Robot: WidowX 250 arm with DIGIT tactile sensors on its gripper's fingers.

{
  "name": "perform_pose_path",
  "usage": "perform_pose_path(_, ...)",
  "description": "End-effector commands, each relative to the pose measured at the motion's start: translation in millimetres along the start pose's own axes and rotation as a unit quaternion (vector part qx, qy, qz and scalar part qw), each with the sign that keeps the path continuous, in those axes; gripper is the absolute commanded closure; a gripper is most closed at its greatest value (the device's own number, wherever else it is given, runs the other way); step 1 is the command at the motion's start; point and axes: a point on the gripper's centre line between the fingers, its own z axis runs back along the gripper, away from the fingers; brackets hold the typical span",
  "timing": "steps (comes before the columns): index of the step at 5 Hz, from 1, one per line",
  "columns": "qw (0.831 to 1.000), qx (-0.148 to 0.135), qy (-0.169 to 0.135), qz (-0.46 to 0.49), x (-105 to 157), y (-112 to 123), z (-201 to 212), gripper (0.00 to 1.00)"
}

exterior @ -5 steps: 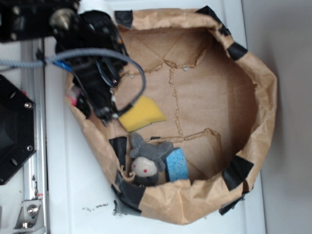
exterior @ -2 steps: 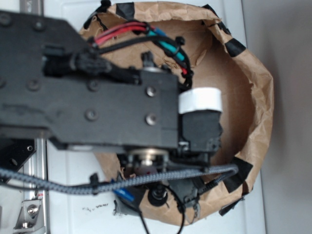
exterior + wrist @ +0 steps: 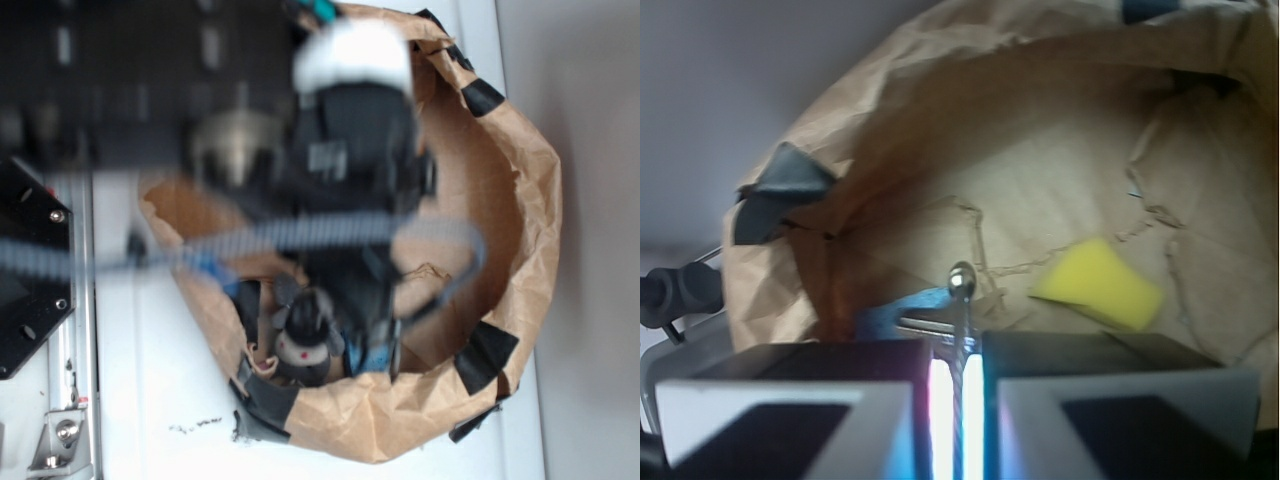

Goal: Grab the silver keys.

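Nearly closed hand [image 3: 955,385], pinching silver keys [image 3: 961,300]

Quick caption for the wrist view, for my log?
Hand nearly closed on a thin silver wire loop above the paper bag; yellow sponge on its floor.

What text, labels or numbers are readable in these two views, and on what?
None readable in either view.
Paper bag: plain brown, black tape patches, no print.
Yellow sponge: blank.
Grey plush toy: no tag visible.
White band on the arm: blurred, nothing legible.
Pincer: no markings; its jaws stand nearly closed on a thin silver metal piece, too blurred to show any stamping.
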Motion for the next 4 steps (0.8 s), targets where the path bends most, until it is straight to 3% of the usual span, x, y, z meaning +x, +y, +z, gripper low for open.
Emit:
perform_pose_path(1,0.999,-0.004,-0.036,0.028,18,26,44,1.00)
perform_pose_path(2,0.999,-0.013,-0.045,0.009,3,23,39,1.00)
perform_pose_path(4,0.999,-0.005,-0.040,0.024,4,25,29,1.00)
